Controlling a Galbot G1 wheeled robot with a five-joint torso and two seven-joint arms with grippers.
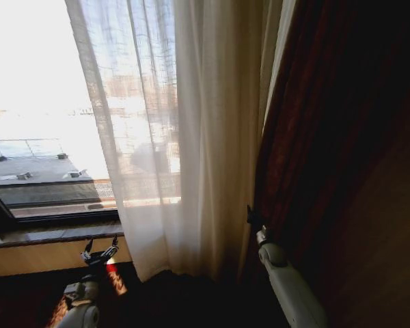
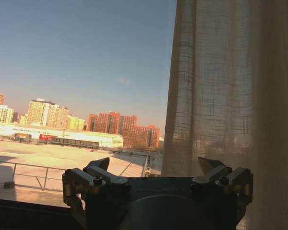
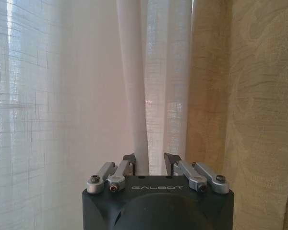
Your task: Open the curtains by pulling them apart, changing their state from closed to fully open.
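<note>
We find the right gripper at lower centre of its wrist frame, jaws parted narrowly with a pleat of the sheer curtain standing between the tips; whether they pinch it we cannot tell. In the head frame this gripper sits right of centre, at the curtain's edge beside the dark brown drape. The left gripper hangs spread wide and empty near the windowsill, lower left. The sheer curtain fills centre frame, gathered rightward, window bare at left. We judge the fabric light, limp and slippery; take hold of a bunched pleat.
</note>
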